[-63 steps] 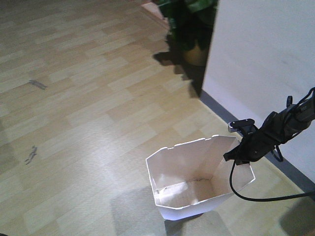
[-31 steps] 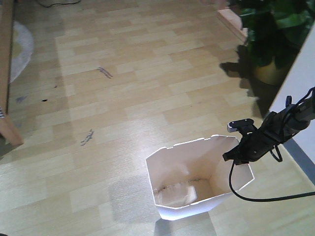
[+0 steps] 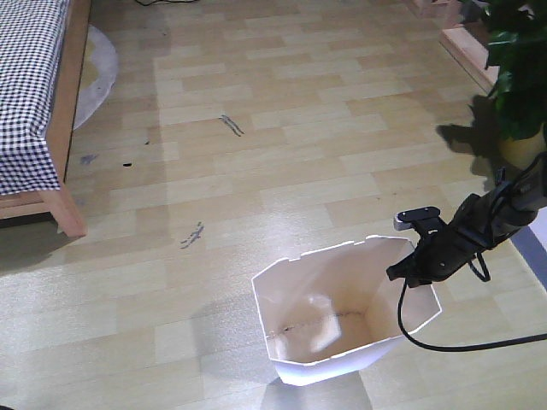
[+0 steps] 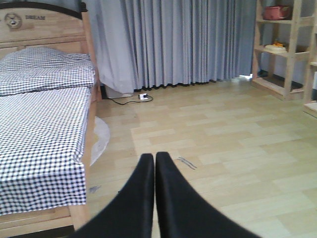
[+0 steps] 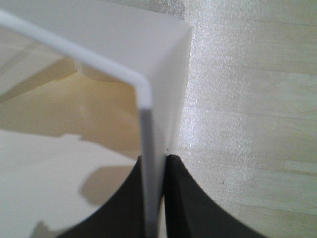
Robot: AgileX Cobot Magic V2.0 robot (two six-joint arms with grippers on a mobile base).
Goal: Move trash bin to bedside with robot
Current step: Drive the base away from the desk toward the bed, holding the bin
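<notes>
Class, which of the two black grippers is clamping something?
The right black gripper, pinching the wall of the white plastic trash bin; the left black gripper is closed on nothing.

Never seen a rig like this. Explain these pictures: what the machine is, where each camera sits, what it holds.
It is a mobile two-armed robot; each arm ends in a two-finger gripper. The front camera looks down at a wooden floor: the right gripper pinches the rim of a white trash bin, which looks empty. A bed with checked bedding is at upper left, a potted plant at upper right. The left wrist camera shows the left gripper shut on nothing, pointing towards bed and grey curtains. The right wrist camera shows the bin's thin wall clamped between that gripper's fingers.
</notes>
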